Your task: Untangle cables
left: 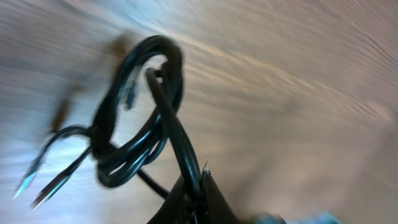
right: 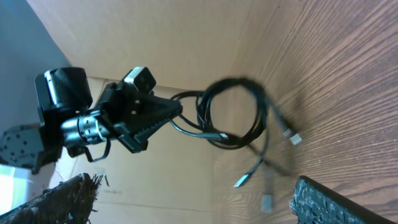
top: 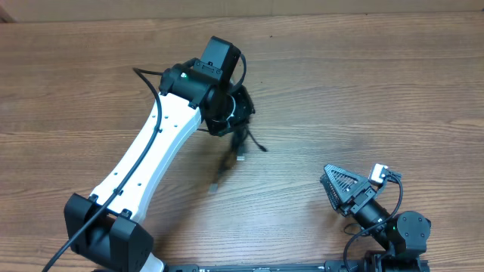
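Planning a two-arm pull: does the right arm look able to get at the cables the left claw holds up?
Probably yes: the cables hang from the shut left claw, plug ends dangling free; the right claw is open, with only bare table between.

I have open tabletop (top: 393, 91) along the right edge; left arm (top: 155, 147) and hanging cables (top: 238, 143) block the middle.

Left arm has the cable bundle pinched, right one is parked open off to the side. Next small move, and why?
Probably bring the open right gripper over to one dangling plug end. The left gripper is shut on the cables, which hang as one looped bundle with loose ends trailing. A second grip seems needed to draw one cord out of the loop.
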